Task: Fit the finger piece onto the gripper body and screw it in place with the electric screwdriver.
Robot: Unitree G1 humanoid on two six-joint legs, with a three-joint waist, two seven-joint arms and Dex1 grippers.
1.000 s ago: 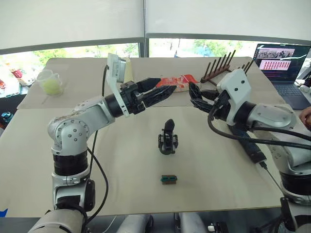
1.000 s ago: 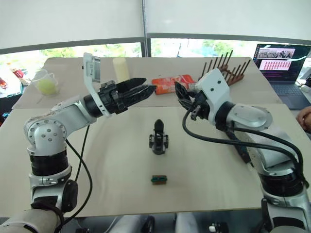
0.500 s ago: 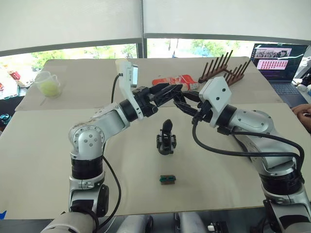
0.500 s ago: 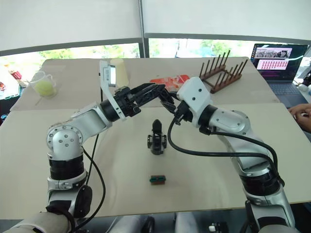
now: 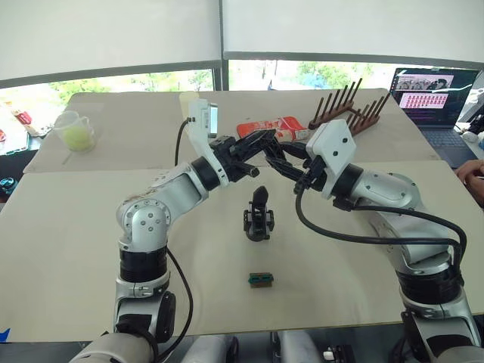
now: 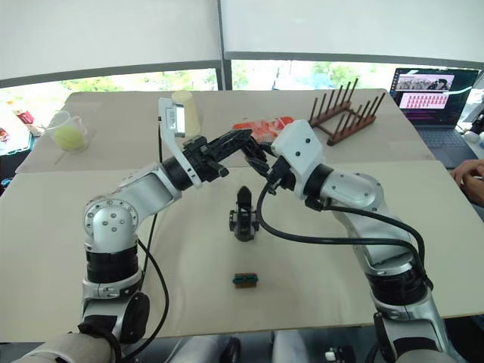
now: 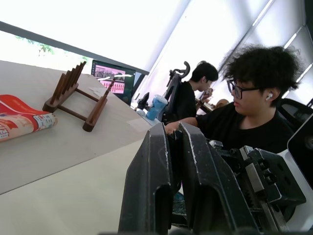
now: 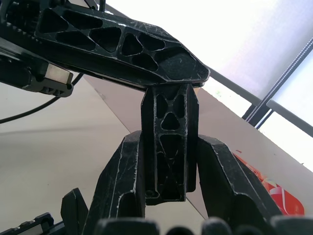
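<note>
Meeting above the table, the left gripper and the right gripper have the black finger piece between their tips. The black finger piece sits pinched between the right gripper's 2 fingers, its far end against the left gripper, whose fingers are pressed together. No writing can be read on the red packet. Compared with 1 second ago, both arms have moved only a little. The gripper body stands upright below them, with a small green-brown block nearer the robot.

Both head eyes look forward and down over the worktop, sharing it entirely. Each wrist camera sits close behind its tool, looking along the fingers.
</note>
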